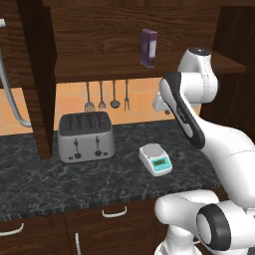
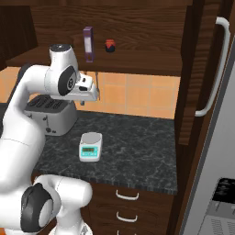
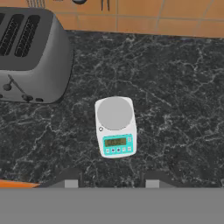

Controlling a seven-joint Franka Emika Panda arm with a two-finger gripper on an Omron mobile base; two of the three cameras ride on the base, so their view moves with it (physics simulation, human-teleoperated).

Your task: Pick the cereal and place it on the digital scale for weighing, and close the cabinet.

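The cereal (image 1: 149, 48) (image 2: 88, 44), a purple box, stands upright on the shelf of the open dark wood cabinet (image 1: 114, 67) (image 2: 137, 66). Below it on the black counter sits the digital scale (image 1: 156, 159) (image 2: 90, 146) (image 3: 115, 126), white with a round platform and a teal panel, nothing on it. My gripper (image 2: 92, 97) (image 3: 111, 181) hangs under the shelf, pointing down above the scale. Its fingertips (image 3: 70, 180) stand wide apart, open and empty. A cabinet door with a long silver bar handle (image 2: 213, 69) stands swung out on the right.
A silver four-slot toaster (image 1: 86, 135) (image 2: 50, 112) (image 3: 33, 57) stands left of the scale. A small red-and-dark jar (image 2: 109, 45) sits on the shelf right of the cereal. Utensils (image 1: 102, 94) hang on the orange tile wall. Another open door (image 1: 37, 74) stands at the left.
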